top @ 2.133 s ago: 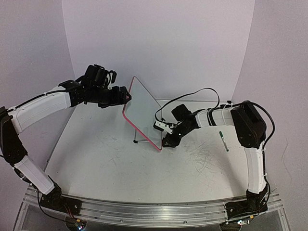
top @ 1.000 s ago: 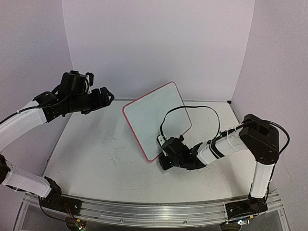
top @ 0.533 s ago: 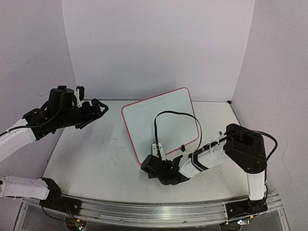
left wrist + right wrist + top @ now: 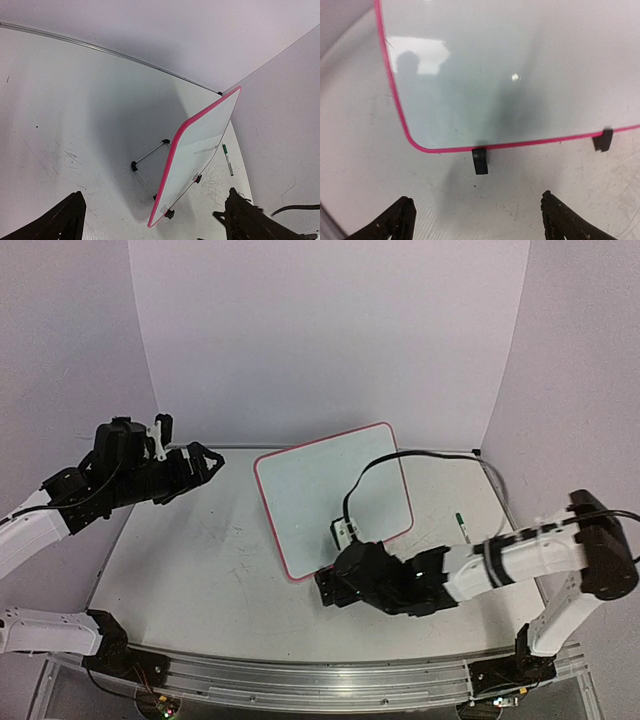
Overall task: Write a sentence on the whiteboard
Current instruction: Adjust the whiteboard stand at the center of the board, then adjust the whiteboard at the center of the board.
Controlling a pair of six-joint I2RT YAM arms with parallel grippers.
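Scratched white tabletop (image 4: 190, 570) carries the whiteboard (image 4: 325, 495), propped on its stand mid-table and seemingly blank. Left gripper (image 4: 208, 458) and right gripper (image 4: 475, 220) both gape empty. Writing is not yet begun; next, likely, one must grasp the marker (image 4: 460, 526) lying to the board's right.

Overhead camera looks down from the near edge; both wrist cameras face the whiteboard (image 4: 310, 502), the right one closest

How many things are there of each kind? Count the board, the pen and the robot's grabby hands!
Whiteboard: 1
Pen: 1
Grippers: 2, the left gripper and the right gripper, both open
Total: 4
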